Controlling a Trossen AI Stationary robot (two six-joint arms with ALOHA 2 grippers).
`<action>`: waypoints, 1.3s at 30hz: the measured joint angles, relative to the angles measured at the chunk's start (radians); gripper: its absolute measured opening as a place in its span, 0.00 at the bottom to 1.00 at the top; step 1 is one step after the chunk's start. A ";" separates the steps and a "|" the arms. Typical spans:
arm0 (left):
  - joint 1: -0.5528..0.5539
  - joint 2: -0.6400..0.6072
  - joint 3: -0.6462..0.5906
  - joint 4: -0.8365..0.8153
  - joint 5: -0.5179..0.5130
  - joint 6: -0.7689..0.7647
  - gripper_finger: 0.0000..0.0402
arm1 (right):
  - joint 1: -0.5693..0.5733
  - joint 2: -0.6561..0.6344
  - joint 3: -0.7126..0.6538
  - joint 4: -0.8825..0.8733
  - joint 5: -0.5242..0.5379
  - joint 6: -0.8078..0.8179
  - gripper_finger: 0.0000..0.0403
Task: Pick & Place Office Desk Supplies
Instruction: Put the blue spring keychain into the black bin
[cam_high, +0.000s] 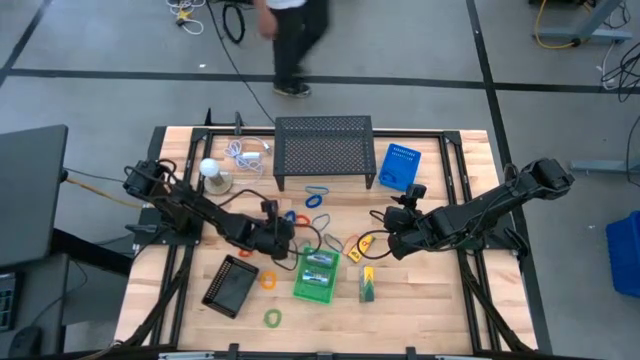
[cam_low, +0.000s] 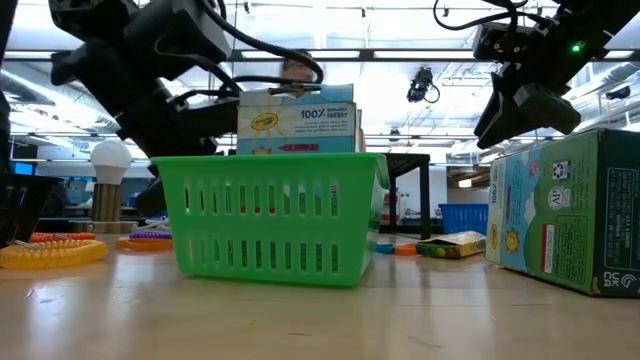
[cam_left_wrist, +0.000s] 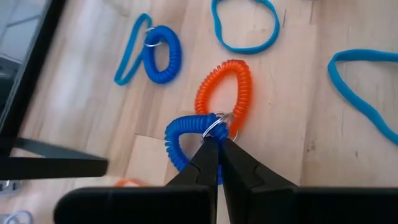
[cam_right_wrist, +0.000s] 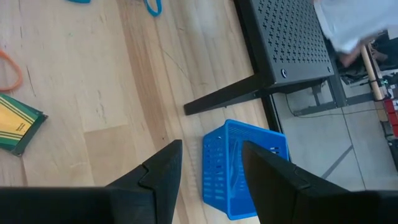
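The whole desk (cam_high: 440, 310) is seen from directly overhead, while the low view looks level across it, close to the green basket (cam_low: 275, 215), which both show. Each wrist view is aimed closely down at the wood past its own gripper.

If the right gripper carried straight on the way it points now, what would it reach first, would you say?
Most likely the blue basket: in the wrist view it sits between the open jaws of the right gripper, just ahead. Depth is unclear, so the bare table might come first.
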 joint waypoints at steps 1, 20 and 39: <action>-0.008 0.000 0.000 0.000 -0.012 -0.010 0.01 | 0.000 0.000 0.000 0.000 0.000 0.000 0.44; -0.275 -0.297 0.000 -0.057 -0.297 -0.024 0.01 | 0.045 -0.007 0.000 0.222 -0.046 -0.110 0.44; -0.686 -0.520 0.001 -0.270 -0.205 -0.379 0.01 | 0.205 -0.064 0.000 0.756 -0.210 -0.376 0.44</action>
